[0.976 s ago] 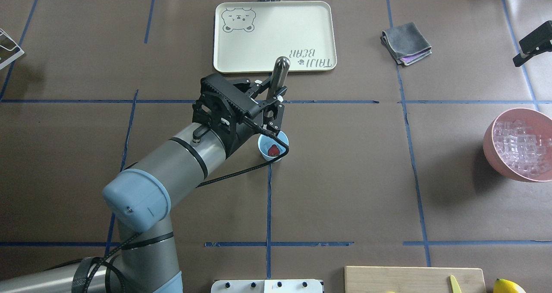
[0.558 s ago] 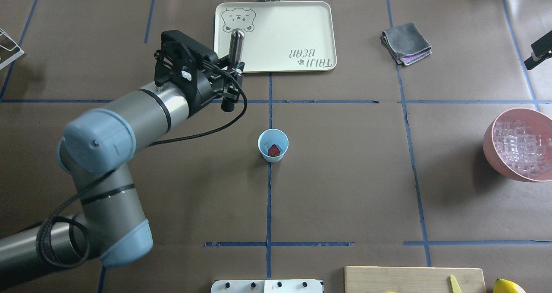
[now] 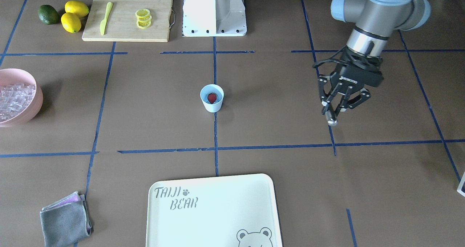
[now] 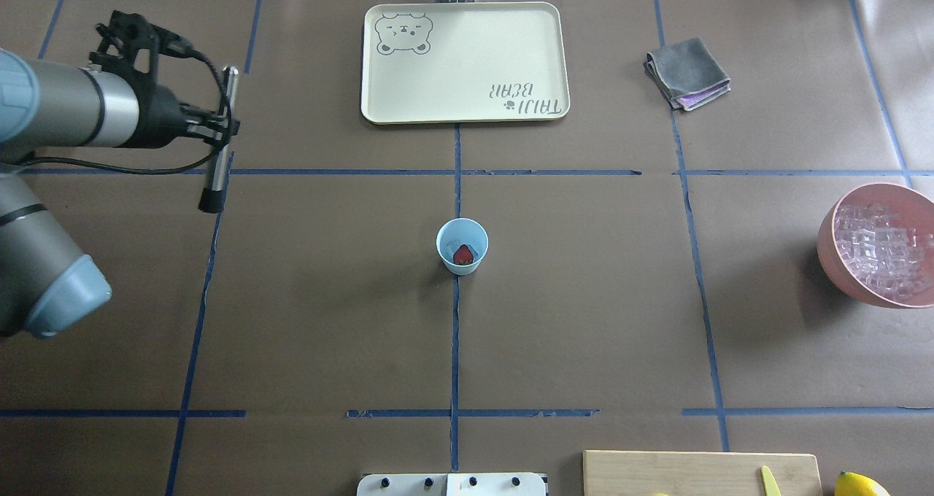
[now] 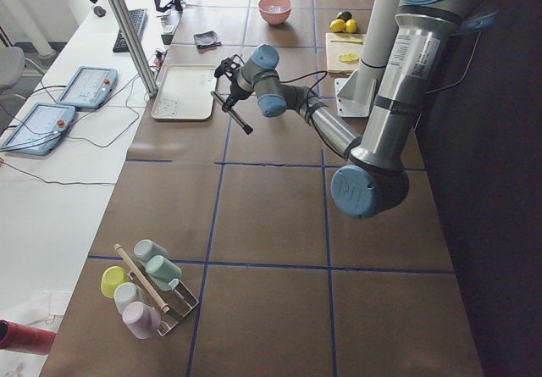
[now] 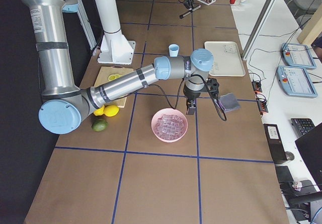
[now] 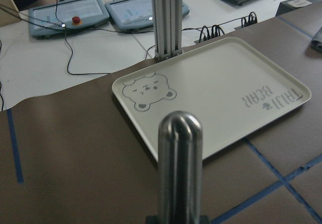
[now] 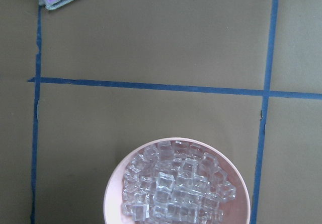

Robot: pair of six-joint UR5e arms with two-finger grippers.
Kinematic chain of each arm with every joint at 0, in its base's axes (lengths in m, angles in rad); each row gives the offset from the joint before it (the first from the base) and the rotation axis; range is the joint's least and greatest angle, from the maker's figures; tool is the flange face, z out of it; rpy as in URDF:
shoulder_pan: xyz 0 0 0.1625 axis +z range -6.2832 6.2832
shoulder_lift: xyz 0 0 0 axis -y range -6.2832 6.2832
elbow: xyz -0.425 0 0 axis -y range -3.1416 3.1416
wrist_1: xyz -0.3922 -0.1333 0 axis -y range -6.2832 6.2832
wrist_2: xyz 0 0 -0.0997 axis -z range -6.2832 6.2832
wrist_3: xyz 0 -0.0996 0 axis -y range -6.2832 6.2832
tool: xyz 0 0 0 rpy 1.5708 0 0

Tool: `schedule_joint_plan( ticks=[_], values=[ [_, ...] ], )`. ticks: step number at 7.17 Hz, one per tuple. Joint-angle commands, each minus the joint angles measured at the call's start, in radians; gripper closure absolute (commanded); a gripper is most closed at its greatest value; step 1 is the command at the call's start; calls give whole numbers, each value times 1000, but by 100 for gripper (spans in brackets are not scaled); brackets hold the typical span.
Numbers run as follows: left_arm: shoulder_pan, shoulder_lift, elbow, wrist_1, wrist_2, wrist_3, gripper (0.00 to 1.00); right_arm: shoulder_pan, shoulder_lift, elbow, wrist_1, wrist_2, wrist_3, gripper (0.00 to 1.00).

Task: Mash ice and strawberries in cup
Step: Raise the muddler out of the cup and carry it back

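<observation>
Cup (image 4: 462,246) upright mid-table, strawberry (image 4: 462,254) whole inside, no ice evident in it. Ice (image 4: 879,252) heaped in pink bowl (image 4: 830,248) at right. Right gripper (image 6: 191,108) hangs by bowl's rim, likely to fetch cubes; cannot tell jaw state. Farther off, left gripper (image 4: 221,128) clamps muddler (image 4: 214,186), held well aside, probably leaving cup free.
</observation>
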Motion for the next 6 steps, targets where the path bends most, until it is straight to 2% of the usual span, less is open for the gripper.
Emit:
schedule_joint_plan(
  ticks=[1,2,3,4,5,6],
  values=[
    [-167,83,53,118,-302,2,99,62,-16,-73,0,2,-97,0],
    [-177,144,49,200,-316,14,100,76,-16,-111,0,12,-131,0],
    [-177,216,63,213,-318,14,100,76,-14,-143,3,15,-154,0],
    [-177,264,92,221,-322,14,100,76,-14,-182,56,14,-154,0],
    [-168,254,143,305,-321,14,100,76,-13,-220,113,15,-148,0],
    [-168,260,182,316,-319,61,100,76,-7,-223,117,15,-146,0]
  ],
)
